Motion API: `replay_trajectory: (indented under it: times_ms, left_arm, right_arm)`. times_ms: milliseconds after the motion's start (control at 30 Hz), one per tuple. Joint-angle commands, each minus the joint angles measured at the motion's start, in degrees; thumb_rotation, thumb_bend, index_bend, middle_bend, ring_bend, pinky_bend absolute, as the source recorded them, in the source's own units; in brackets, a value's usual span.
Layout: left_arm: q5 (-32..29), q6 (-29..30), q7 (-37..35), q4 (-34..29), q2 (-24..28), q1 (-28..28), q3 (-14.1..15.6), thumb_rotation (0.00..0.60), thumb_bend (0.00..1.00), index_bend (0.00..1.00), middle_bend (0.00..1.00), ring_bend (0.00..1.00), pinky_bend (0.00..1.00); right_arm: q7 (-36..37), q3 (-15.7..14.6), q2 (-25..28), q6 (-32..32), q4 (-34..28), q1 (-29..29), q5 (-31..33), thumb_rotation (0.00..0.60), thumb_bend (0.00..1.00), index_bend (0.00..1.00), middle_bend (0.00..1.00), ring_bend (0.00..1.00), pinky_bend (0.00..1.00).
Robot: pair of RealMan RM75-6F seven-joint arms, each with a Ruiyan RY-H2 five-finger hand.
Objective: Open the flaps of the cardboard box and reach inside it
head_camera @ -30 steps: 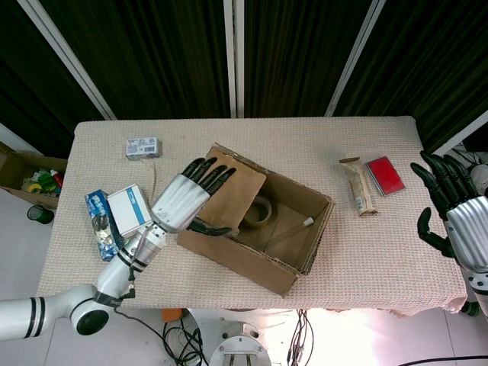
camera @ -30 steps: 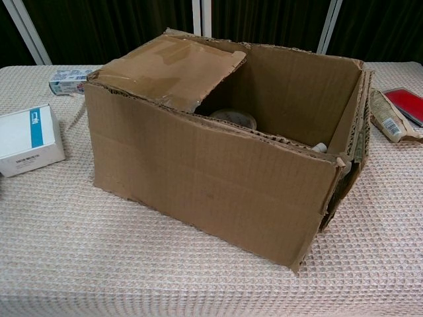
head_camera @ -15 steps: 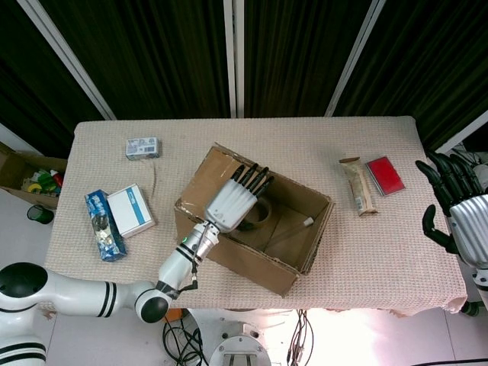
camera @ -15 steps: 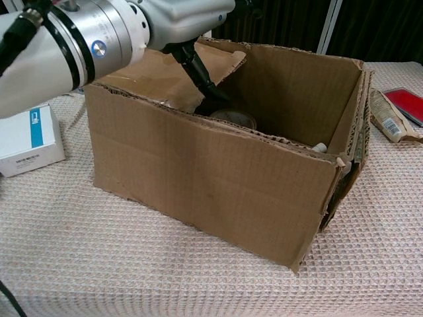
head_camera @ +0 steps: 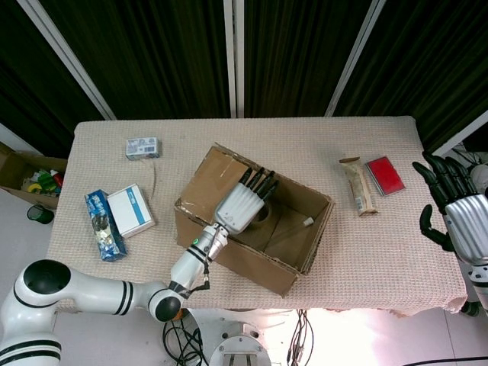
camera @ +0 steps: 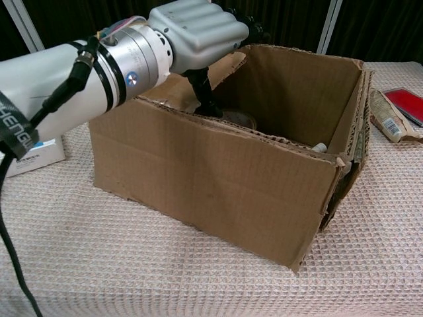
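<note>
Cardboard box near the middle of the table, turned at an angle, top open. One flap at the far left corner folded down over part of the opening, others not clearly made out. Inside, seen from the head view: a roll of tape lying flat on the bottom, partly under the fingers, and a thin stick-like item with a white tip leaning toward the right wall. From the chest view, only the edge of the roll and the white tip peeking above the near wall.

Left hand stretched over the box opening, palm down, fingers extended side by side and pointing toward the far wall, thumb angled down into the box. Holding nothing; cannot tell whether touching the flap or the roll beneath. Forearm crossing above the near left wall of the box.

Right hand at the right edge of the table, well apart from the box, fingers spread and slightly curled, empty.

Left of the box: a white and blue carton beside a blue packet, and a small box further back. Right of the box: a brown wrapped packet just beside a red card.
</note>
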Motion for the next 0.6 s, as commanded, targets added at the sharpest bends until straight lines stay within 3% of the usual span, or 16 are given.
replay_trajectory:
  times_ms: [33,233,400,600]
  left_arm:
    - [1.40,1.56,1.93,1.73,-0.55,-0.68,1.19,0.594,0.11,0.00,0.00,0.00,0.12]
    - [4.19,3.73,5.67,1.70,0.96,-0.74,3.33,0.600,0.14,0.00,0.00,0.00,0.12]
    - [7.53,7.45,7.86,1.00,2.17,0.37,4.53,0.600,0.23,0.00,0.00,0.00,0.12]
    - [9.32,12.19,10.85,0.93,2.52,1.54,3.48,0.600,0.32,0.00,0.00,0.00,0.12]
  right_arm:
    - [0.12,0.00,-0.60,-0.74,0.80,0.05,0.35,0.600,0.78,0.00,0.00,0.00,0.00]
    - [0.88,0.24,-1.15,-1.50,1.86,0.23,0.22,0.600,0.78,0.00,0.00,0.00,0.00]
    - [0.52,0.38,-1.64,-1.65,2.57,0.16,0.04,0.600,0.78,0.00,0.00,0.00,0.00]
    - [0.13,0.47,-2.07,-1.91,2.53,0.08,-0.06,0.600,0.78,0.00,0.00,0.00,0.00]
